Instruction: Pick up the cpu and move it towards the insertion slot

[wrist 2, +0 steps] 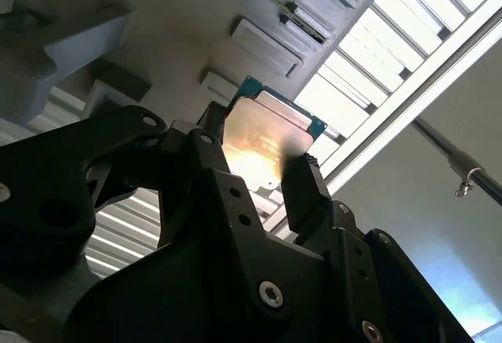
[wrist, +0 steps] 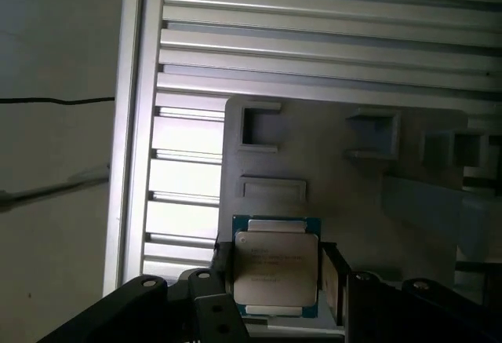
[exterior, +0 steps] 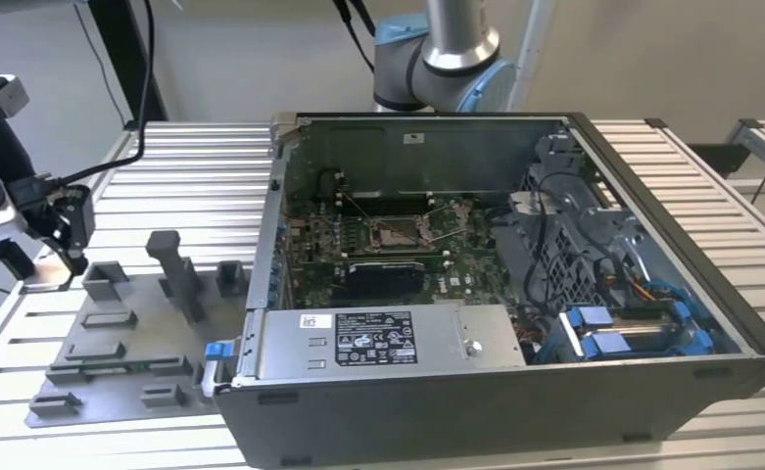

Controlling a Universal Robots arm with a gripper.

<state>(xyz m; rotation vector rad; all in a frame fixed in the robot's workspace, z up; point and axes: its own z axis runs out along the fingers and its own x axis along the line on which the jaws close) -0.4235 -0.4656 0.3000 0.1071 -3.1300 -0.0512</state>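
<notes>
The jaws were closed on the cpu (wrist: 276, 268), clamping it by two opposite edges. In the second wrist view a black finger (wrist 2: 304, 194) pressed against one side of the chip. Its silvery lid faced the camera in both wrist views, with a thin bluish-green edge showing around it. The chip hung clear above the grey fixture plate (wrist: 337, 194), near the plate's edge and over a shallow rectangular recess (wrist: 272, 189).

In the exterior view the arm's wrist (exterior: 10, 186) stood at the exterior view's left, above the slatted metal worktop (exterior: 186, 176) by a corner of the plate. The insertion slot (exterior: 396, 232) lay on the green board inside the open computer case (exterior: 487, 411), well apart from the held chip, with the case wall between them
</notes>
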